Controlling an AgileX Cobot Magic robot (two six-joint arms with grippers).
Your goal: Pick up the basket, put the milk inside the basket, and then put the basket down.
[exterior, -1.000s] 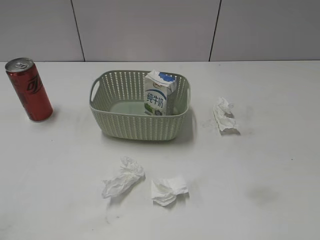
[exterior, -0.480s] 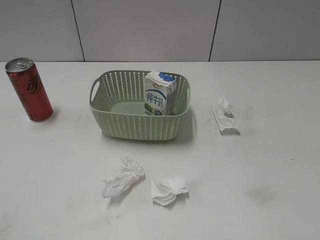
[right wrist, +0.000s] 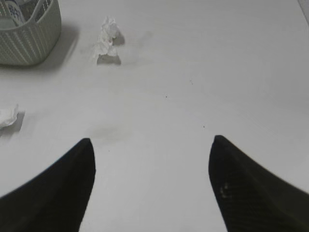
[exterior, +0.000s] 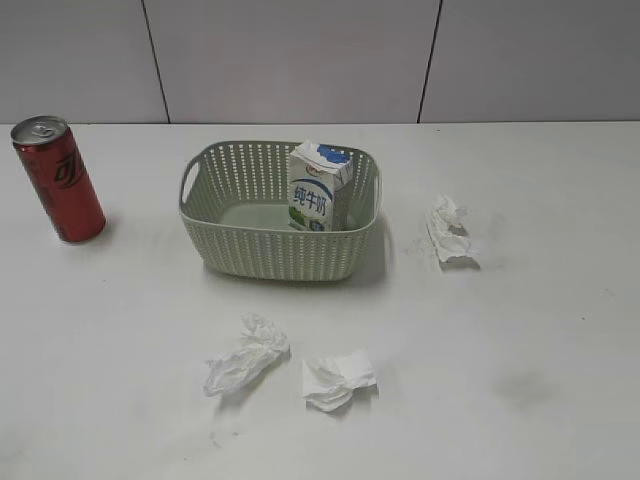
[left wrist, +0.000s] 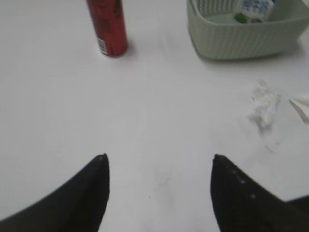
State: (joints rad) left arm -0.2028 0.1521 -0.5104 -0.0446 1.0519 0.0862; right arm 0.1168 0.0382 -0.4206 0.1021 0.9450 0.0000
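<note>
Little left to go wrong, by judgement: milk carton [exterior: 319, 188] standing upright inside the green basket [exterior: 280, 250], at its right end, basket resting on the white table [exterior: 520, 330]. Possible trouble only from a careless return: bumping the red soda can [exterior: 58, 179] or dragging a crumpled tissue [exterior: 246, 353]. Left gripper [left wrist: 159, 166] spread wide, holding nothing; right gripper [right wrist: 152, 147] likewise wide and empty. Both arms absent from the exterior view; carton cut off in both wrist views; carton base hidden behind the basket wall.

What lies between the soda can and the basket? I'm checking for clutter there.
Nothing: between the soda can and the basket, exterior view shows bare table.
</note>
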